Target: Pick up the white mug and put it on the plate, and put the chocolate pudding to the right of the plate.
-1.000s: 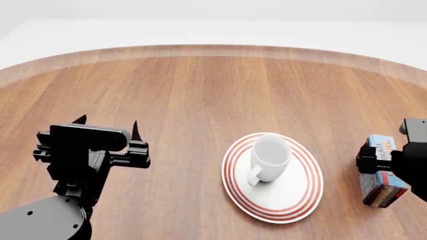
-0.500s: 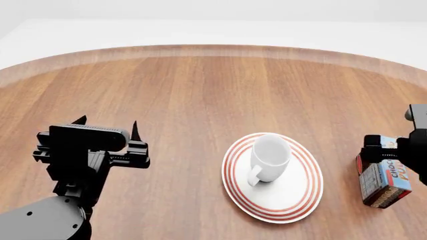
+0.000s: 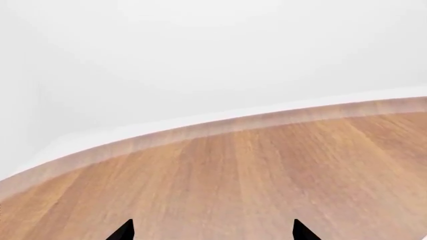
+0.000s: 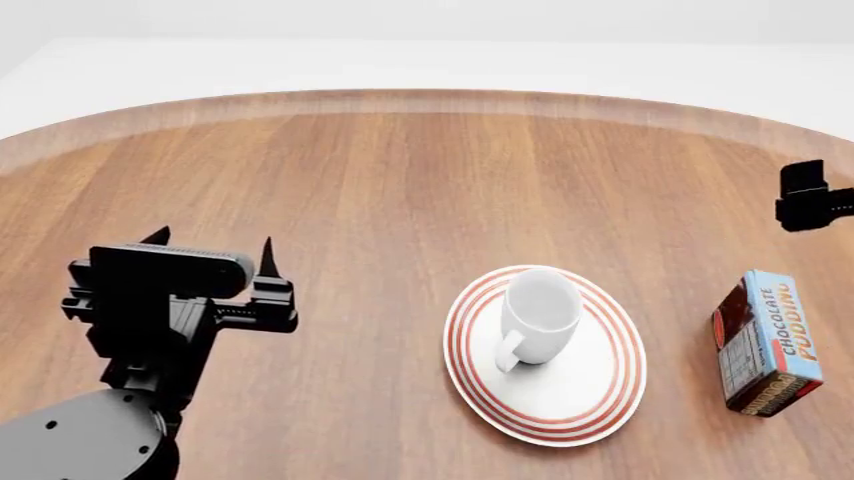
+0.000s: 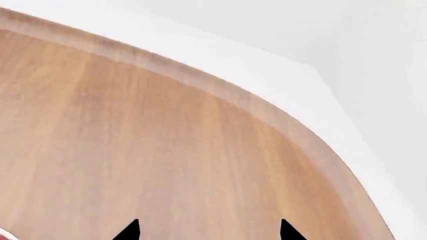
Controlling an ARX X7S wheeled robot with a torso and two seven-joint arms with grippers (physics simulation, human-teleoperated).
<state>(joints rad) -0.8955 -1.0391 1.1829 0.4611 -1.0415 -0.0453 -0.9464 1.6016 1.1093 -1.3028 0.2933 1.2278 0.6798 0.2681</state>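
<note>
Both grippers, left (image 4: 214,250) and right (image 5: 209,231), have fingers spread, empty. We see the pudding (image 4: 765,342) right of the plate (image 4: 545,354), long axis pointing away from us, mug (image 4: 538,317) upright.

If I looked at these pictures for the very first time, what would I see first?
Probably the white mug standing on the red-ringed plate near the middle of the round wooden table. Next, the blue chocolate pudding box lying on the wood just right of the plate, with nothing holding it. Then the big black left gripper on the left, open and empty.
</note>
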